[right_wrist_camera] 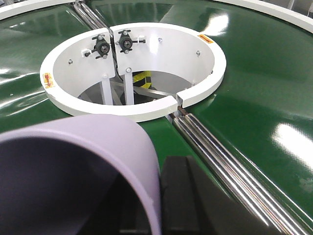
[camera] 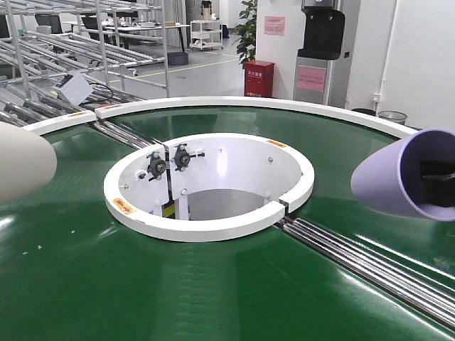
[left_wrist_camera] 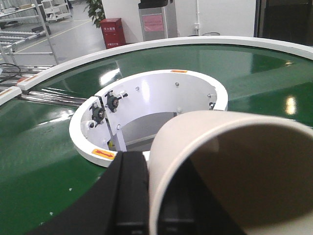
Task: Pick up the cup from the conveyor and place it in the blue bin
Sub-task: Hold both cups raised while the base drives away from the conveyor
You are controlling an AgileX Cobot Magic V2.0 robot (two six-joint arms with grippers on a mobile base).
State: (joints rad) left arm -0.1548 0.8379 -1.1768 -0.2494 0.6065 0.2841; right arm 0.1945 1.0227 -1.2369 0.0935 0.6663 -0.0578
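The conveyor [camera: 213, 284] is a glossy green ring with a round white-walled opening [camera: 213, 177]. A cream cup [camera: 21, 162] lies on its side in the air at the left edge. My left gripper [left_wrist_camera: 154, 208] is shut on its wall [left_wrist_camera: 210, 122], with one black finger [left_wrist_camera: 131, 196] outside and the other inside. At the right a purple cup [camera: 398, 177] is held the same way. My right gripper [right_wrist_camera: 157, 208] is shut on its wall [right_wrist_camera: 93, 129], with one finger [right_wrist_camera: 177, 196] outside. The blue bin is out of view.
Steel rollers [camera: 370, 263] cross the belt at the seam to the right of the opening, and another set [camera: 117, 135] at the back left. Beyond the belt stand metal racks [camera: 85, 42], a red box [camera: 259, 78], a water dispenser [camera: 320, 53] and two waste baskets [camera: 391, 116].
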